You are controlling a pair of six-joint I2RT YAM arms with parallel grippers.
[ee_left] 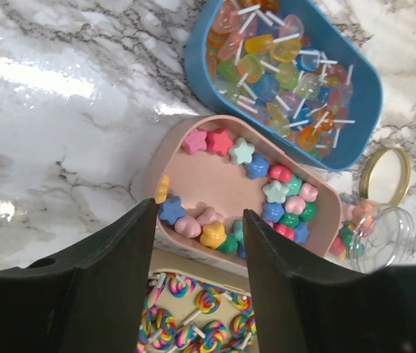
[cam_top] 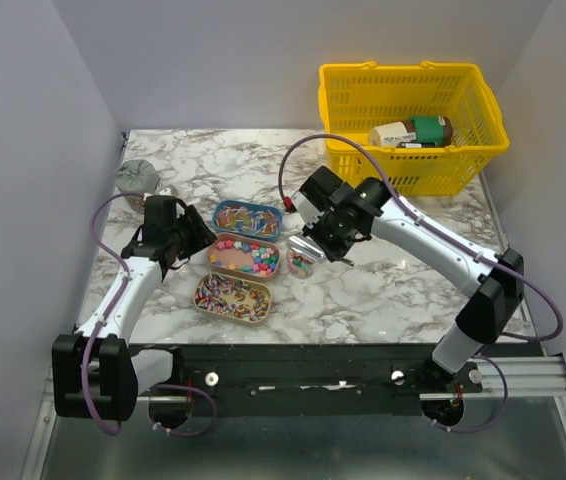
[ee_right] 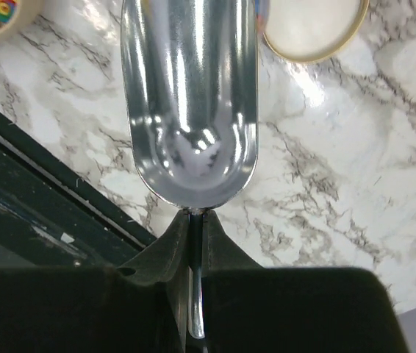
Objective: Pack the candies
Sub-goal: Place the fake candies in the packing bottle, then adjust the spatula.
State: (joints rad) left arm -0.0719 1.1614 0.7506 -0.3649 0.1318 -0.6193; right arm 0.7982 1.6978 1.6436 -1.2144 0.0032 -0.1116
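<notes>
Two blunt black fingers point(ee_left: 112, 279) of the left claw point(ee_left: 199, 220) stand apart, gripping nothing, over the near rim of a smooth pink tray point(ee_left: 215, 184). Its candies point(ee_left: 281, 195), matte stars and rounds, crowd the right end and leave bare floor at the left. Behind it a glossy blue tray point(ee_left: 366, 95) holds translucent lollipops on white sticks, and in front a tan tray point(ee_left: 171, 257) holds swirled ones; the three oblong trays lie close together. Just right, a clear glass jar point(ee_left: 384, 235) has a few candies inside, its gold-rimmed lid point(ee_left: 384, 173) beside it. The right claw point(ee_right: 193, 228) is pinched on the thin handle of a polished steel scoop point(ee_right: 189, 95) above the veined marble desk point(cam_top: 383, 290), with open room to its right. A yellow lattice basket point(cam_top: 413, 68) fills the far right corner.
</notes>
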